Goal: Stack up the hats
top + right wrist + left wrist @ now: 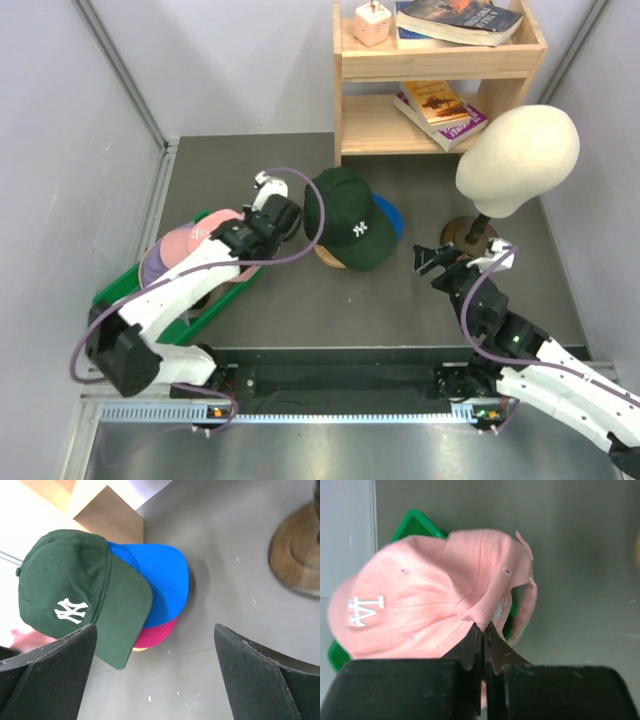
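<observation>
left gripper (483,630): the jaws are pressed together, clamped on a fold in the crown of the pink cap (430,595).
pink cap: it is seen over the tray (415,522), with its white logo to the left in the left wrist view; it is held only at the crown.
tray: green, set at the left of the table (330,300), close to the wall.
lavender cap (152,268): it is partly seen under the pink cap, at the tray's left side.
right gripper (428,260): the jaws are spread wide and nothing is held between them; it is placed just beside the wooden base (468,235), apart from the stack.
green cap (345,215): it is laid on top of the stack at mid-table, white logo up.
blue cap (160,580): it is found under the green cap, its brim shown to the right.
pink hat (157,632): bright pink, low in the stack; only an edge is shown below the blue brim.
head (520,160): cream, carried on the base at the right.
shelf (440,80): wooden, stood at the back with books (440,105) on it.
</observation>
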Tool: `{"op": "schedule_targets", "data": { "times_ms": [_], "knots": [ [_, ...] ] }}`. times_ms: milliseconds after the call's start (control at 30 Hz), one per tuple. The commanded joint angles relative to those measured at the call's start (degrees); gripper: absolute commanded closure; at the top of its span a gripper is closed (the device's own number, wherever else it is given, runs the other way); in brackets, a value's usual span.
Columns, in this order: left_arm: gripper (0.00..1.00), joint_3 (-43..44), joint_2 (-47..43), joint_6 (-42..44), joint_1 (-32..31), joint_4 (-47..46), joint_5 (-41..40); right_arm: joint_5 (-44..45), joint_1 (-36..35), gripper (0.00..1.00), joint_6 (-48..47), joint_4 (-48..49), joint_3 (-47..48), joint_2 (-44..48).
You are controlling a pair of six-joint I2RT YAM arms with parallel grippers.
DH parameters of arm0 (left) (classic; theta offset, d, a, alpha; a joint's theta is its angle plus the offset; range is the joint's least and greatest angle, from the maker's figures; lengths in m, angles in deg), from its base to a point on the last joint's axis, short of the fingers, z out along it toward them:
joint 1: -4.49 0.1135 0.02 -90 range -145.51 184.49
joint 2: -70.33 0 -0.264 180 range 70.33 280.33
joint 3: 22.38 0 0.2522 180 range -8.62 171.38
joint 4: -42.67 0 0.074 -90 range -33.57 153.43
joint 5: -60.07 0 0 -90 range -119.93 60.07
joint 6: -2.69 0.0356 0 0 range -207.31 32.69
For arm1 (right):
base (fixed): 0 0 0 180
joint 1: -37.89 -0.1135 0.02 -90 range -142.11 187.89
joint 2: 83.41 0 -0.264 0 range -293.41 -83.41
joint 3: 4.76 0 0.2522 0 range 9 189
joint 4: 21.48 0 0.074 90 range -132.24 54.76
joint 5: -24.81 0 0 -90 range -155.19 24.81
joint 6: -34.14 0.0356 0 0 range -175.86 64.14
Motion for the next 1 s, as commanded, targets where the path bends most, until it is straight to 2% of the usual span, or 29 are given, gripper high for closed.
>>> {"op": "schedule_targets", "data": {
  "times_ms": [0, 133, 300, 333, 667, 733, 967],
  "knots": [
    [1.0, 9.78, -10.66, -2.69, 0.26, -0.2, 2.81, -2.82, -0.54, 0.03, -11.41, 7.8, 6.01, -4.73],
    [1.0, 16.11, -17.87, -4.18, 0.18, -0.47, 4.48, -10.72, -1.42, 0.05, -17.39, 15.81, 7.85, -10.09],
    [1.0, 23.23, -21.66, -5.77, 0.26, -1.42, 6.85, -14.87, -5.36, 0.05, -23.46, 22.67, 9.61, -12.65],
    [1.0, 23.59, -22.97, -7.16, 0.18, -2.3, 9.38, -15.57, -6.24, 0.05, -26.17, 24.6, 10.57, -13.53],
    [1.0, 22.71, -23.78, -24.56, 0.18, -21.37, 25.83, -16.54, -20.92, 0.05, -46.92, 36.2, 17.96, -23.11],
    [1.0, 22.71, -23.07, -28.51, 0.18, -24.53, 27.07, -18.03, -23.65, 0.05, -52.97, 40.42, 17.7, -25.21],
    [1.0, 19.82, -23.16, -37.75, 0.18, -32.36, 27.52, -17.95, -27.69, 0.04, -59.93, 54.65, 14.28, -28.91]
  ]
}}
